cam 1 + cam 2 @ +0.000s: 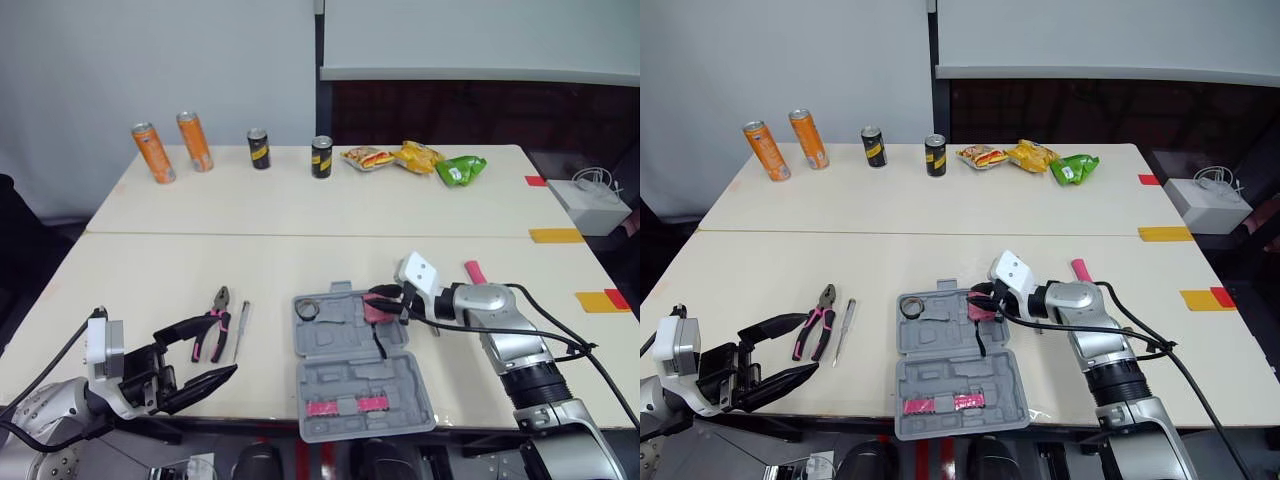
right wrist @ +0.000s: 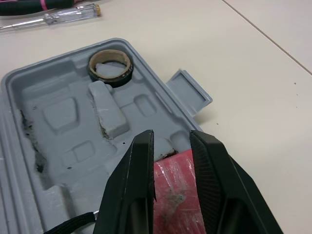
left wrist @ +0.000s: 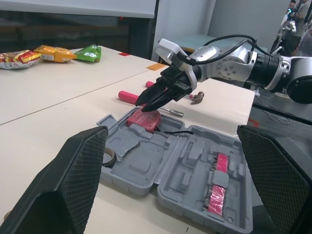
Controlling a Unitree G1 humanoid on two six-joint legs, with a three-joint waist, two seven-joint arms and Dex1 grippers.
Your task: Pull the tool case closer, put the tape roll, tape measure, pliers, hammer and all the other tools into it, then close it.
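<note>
Right gripper (image 1: pixel 388 297) clamped on the red tape measure (image 1: pixel 378 311) at the far right corner of the tool case (image 1: pixel 340 385). Left gripper (image 1: pixel 222 345) spread apart, left of the case. Expect a hard, smooth, compact body; keep your hold across its flat sides.

Red tape measure (image 2: pixel 178 195) sat half hidden behind right gripper (image 2: pixel 170 137) fingers, cut by frame edge. Head views: hammer (image 1: pixel 473 270) head hidden behind right arm (image 1: pixel 500 320), pink handle end showing. Right wrist view: pliers (image 2: pixel 24 7) cut at edge. Far cans (image 1: pixel 321 157): labels too small to read.
</note>
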